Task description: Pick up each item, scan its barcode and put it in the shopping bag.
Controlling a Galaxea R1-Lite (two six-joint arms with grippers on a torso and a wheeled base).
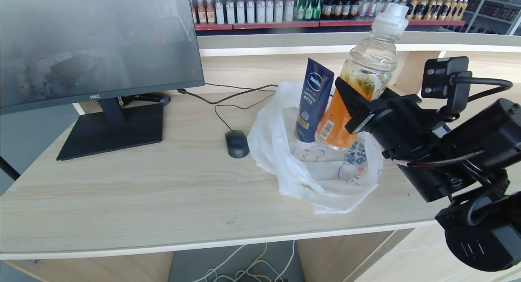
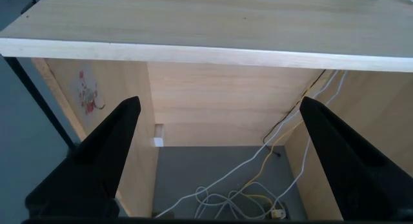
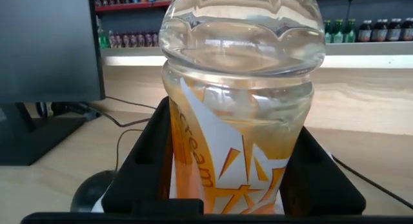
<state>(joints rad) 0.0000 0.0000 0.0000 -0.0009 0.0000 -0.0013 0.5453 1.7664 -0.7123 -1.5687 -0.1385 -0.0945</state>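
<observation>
Right hand (image 1: 351,111) is pinching the bottle (image 1: 368,66), cap leaning toward 1 o'clock, base down in the bag (image 1: 285,164), at 3 o'clock of the tube (image 1: 313,101). Left hand (image 2: 218,108) is spread, out past the worktop (image 1: 163,192) edge.

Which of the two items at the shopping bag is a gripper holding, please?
The orange-labelled clear bottle, clamped in the right gripper; the dark blue tube beside it stands free.
</observation>
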